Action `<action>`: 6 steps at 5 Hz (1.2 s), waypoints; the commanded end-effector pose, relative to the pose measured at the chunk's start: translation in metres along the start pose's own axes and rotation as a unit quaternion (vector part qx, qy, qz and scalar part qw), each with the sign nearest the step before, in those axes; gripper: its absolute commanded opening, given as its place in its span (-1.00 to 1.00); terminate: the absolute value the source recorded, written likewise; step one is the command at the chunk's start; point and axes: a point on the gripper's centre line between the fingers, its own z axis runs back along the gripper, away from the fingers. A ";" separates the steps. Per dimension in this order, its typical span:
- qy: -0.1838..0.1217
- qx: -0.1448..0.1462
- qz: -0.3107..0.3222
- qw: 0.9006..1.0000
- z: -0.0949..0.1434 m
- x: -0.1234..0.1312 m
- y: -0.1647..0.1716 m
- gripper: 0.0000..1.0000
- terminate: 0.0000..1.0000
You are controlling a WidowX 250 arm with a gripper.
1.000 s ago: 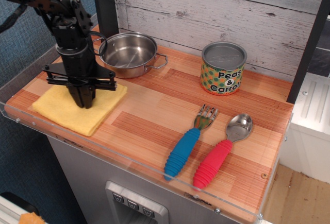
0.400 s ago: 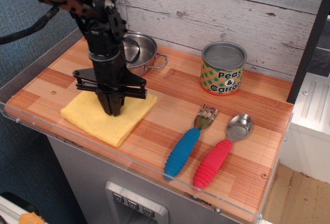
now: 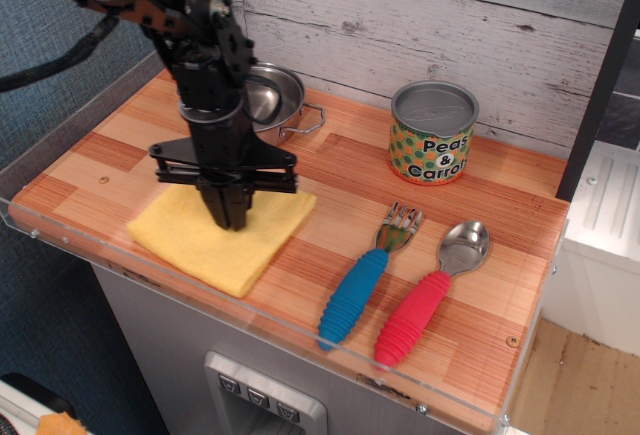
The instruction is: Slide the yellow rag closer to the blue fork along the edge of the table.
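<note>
The yellow rag point(image 3: 200, 240) lies flat on the wood table point(image 3: 300, 170) near its front edge, left of centre. My black gripper point(image 3: 230, 221) points straight down with its fingertips together, pressed onto the rag's middle. The blue fork point(image 3: 362, 282) lies to the right of the rag, handle toward the front edge, with a small gap of bare wood between them.
A spoon with a red handle point(image 3: 430, 295) lies right of the fork. A steel pot point(image 3: 265, 100) stands behind my arm at the back left. A peas and carrots can point(image 3: 433, 133) stands at the back. A clear acrylic guard point(image 3: 280, 333) rims the front edge.
My gripper has slid right along the front edge with the rag under it. The rag now lies much nearer the blue fork. The pot is now partly hidden behind my arm.
</note>
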 end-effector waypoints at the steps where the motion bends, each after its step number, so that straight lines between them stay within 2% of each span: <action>1: -0.016 -0.011 0.001 1.000 0.012 0.008 -0.018 -1.00 -1.00; 2: -0.018 -0.019 0.004 1.000 0.012 0.007 -0.022 -1.00 -1.00; 3: -0.017 -0.002 0.005 1.000 0.012 0.006 -0.023 -1.00 -1.00; 5: -0.038 0.005 0.005 0.999 0.036 0.007 -0.014 -1.00 -1.00; 6: -0.038 0.011 0.009 0.999 0.044 0.010 -0.007 -1.00 -1.00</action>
